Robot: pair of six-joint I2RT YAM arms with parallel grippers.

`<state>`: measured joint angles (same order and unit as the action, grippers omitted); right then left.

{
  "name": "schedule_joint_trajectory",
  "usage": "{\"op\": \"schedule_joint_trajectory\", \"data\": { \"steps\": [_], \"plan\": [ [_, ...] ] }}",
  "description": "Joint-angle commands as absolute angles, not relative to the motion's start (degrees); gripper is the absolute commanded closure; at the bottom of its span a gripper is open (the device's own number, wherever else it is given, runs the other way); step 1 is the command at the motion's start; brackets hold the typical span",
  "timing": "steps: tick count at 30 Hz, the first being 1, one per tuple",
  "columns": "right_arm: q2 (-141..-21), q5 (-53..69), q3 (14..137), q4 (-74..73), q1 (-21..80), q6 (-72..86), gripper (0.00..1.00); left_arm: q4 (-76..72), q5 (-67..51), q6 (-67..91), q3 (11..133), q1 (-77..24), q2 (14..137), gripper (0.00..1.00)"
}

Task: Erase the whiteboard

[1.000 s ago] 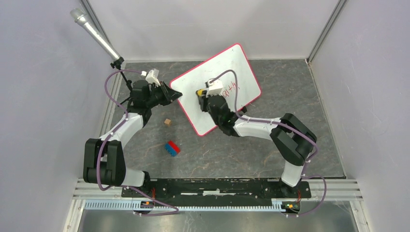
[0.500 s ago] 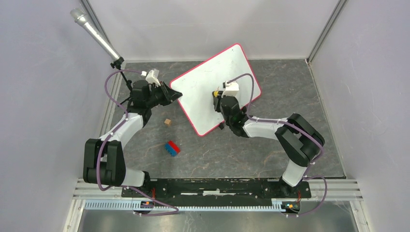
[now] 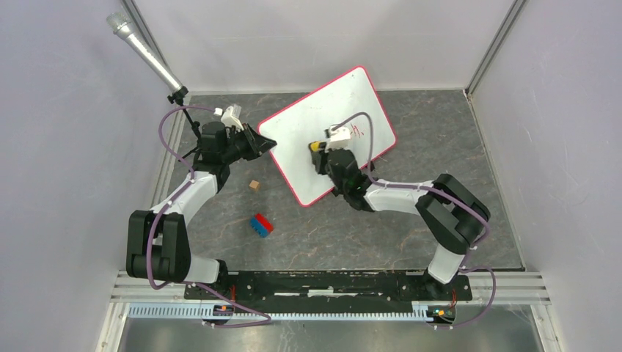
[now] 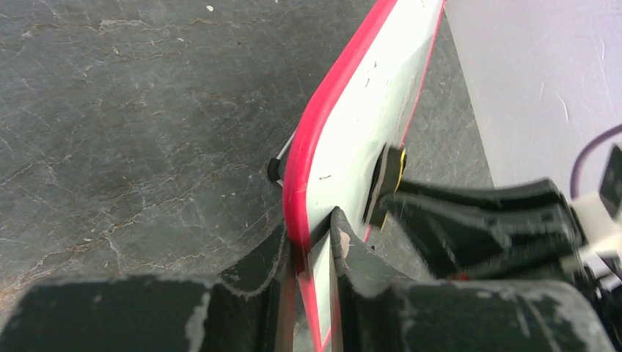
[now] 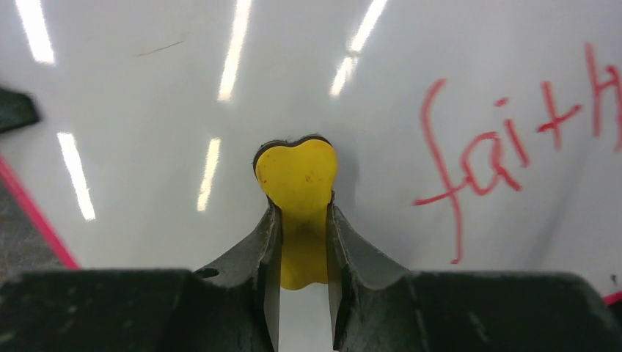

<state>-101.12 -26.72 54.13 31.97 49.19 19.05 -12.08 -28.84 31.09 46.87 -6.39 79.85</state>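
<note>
From above, the whiteboard (image 3: 301,121) sits askew at the far middle of the table (image 3: 440,147). The left gripper (image 3: 264,145) pinches its left corner. The right gripper (image 3: 317,149) presses a yellow eraser (image 3: 315,145) onto it, left of the red writing (image 3: 357,130).

The left wrist view shows that gripper's jaws clamped across the red rim (image 4: 317,147).

The right wrist view shows fingers closed on the eraser, with the unwiped letters off to its right. Erasing looks under way but unfinished to me. Next it needs a firm sweep rightward across the letters.
</note>
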Motion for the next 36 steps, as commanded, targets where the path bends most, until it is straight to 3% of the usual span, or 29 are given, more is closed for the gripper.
{"op": "schedule_joint_trajectory", "data": {
  "steps": [1,9,20,30,36],
  "plan": [
    [-102.2,-23.4,46.4,29.1,37.8,32.6,0.75,-10.5,-25.5,25.2,47.9,-6.8,79.4,0.98],
    [-104.3,-19.6,42.3,29.9,34.0,39.3,0.76,-10.5,-25.5,25.2,47.8,-6.8,79.0,0.98],
    [-100.4,-30.4,50.3,29.5,50.6,25.6,0.75,-10.5,-25.6,25.3,48.2,-6.7,79.8,0.98],
    [-103.7,-28.6,38.5,31.1,36.9,44.3,0.74,-10.5,-25.7,25.3,48.3,-6.6,79.7,0.98],
    [-101.4,-28.5,35.7,34.8,36.3,45.0,0.74,-10.2,-25.6,25.2,48.4,-6.6,79.7,0.98]
  ]
}}
